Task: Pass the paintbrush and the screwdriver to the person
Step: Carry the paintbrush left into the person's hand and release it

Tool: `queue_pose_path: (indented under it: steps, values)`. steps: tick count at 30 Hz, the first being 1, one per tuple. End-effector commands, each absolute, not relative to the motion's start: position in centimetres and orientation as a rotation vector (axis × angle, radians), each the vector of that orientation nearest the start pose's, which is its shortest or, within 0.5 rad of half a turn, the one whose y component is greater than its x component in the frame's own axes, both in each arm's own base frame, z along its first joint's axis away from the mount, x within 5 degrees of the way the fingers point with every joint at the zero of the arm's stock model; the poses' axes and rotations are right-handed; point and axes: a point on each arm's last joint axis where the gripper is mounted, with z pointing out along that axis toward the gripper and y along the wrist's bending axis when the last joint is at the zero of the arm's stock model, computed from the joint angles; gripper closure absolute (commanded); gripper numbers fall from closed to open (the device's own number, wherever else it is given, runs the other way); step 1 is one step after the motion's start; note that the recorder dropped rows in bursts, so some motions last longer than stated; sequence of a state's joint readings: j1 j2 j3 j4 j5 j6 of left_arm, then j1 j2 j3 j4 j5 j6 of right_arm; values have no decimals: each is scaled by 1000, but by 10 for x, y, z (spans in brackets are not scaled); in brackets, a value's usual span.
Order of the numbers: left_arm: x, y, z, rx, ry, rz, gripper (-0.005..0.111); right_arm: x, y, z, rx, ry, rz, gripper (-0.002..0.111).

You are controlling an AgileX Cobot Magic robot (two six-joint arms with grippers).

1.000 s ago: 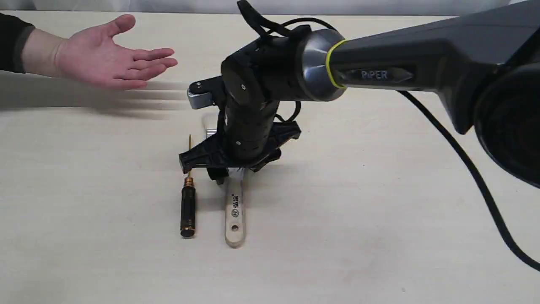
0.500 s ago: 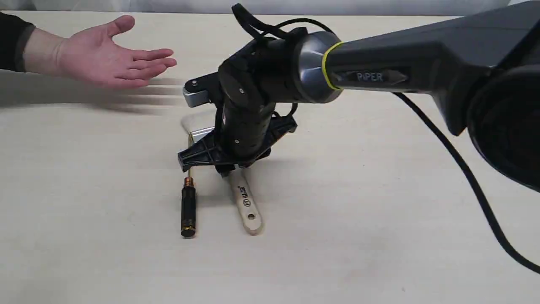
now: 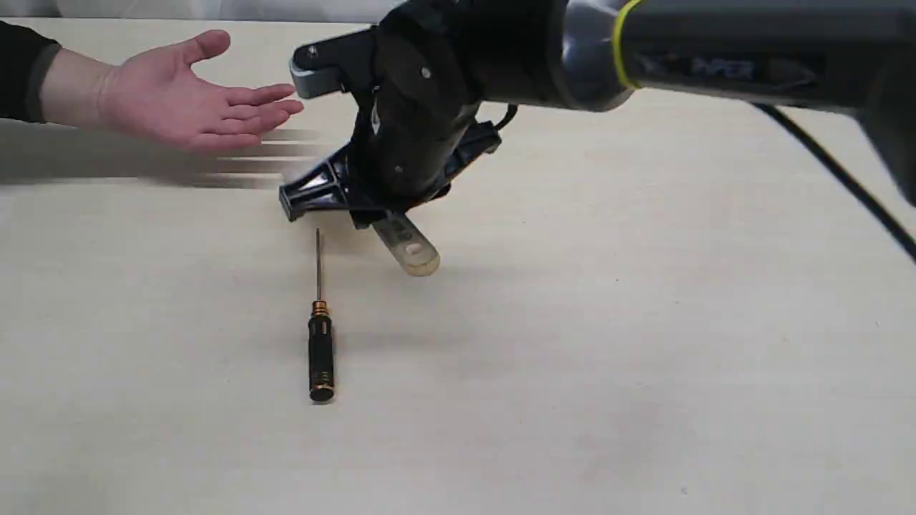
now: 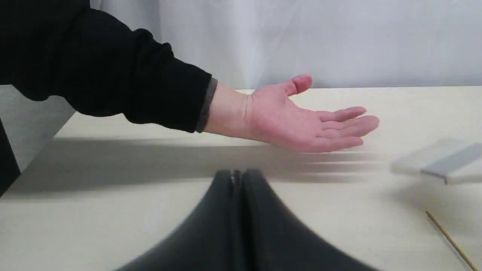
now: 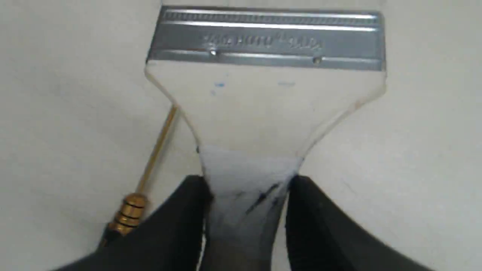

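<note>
**Right gripper (image 3: 383,218) holds the paintbrush (image 3: 409,252) above the table (image 3: 644,357), near an open palm.**

The right arm reaches in from the right with its wrist bent downward. Its jaws are clamped on the narrow wooden handle below the ferrule, and the handle's end tilts toward the tabletop. The screwdriver (image 3: 320,350) lies flat on the table just in front, its shaft pointing toward the gripper. The person's hand (image 3: 179,96) hovers palm-up at far left, apart from the brush. The left gripper (image 4: 237,180), its fingers pressed together on nothing, sits well above the table and faces that hand.
</note>
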State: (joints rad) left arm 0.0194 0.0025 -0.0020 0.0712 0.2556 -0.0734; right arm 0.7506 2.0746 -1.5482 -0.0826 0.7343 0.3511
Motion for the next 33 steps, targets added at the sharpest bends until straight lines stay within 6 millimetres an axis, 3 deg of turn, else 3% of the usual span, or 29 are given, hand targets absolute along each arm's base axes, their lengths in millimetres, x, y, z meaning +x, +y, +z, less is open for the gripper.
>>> queue_pose_path:
  steps: [1, 7, 13, 18, 26, 29, 33]
  values:
    - [55, 2, 191, -31, 1732, 15, 107, 325, 293, 215, -631, 2602, 243, 104]
    - [55, 2, 191, -29, 1732, 18, 107, 320, 290, 260, -603, 2455, 349, 104]
    - [55, 2, 191, -29, 1732, 18, 107, 327, 302, 282, -582, 2211, 517, 104]
    - [55, 2, 191, -29, 1732, 18, 107, 345, 320, 267, -553, 2072, 578, 104]
    - [55, 2, 191, -29, 1732, 18, 107, 375, 347, 217, -595, 2121, 538, 101]
    - [55, 2, 191, -29, 1732, 18, 107, 374, 353, 209, -657, 2110, 513, 90]
    - [55, 2, 190, -30, 1735, 16, 107, 369, 357, 206, -725, 2101, 487, 67]
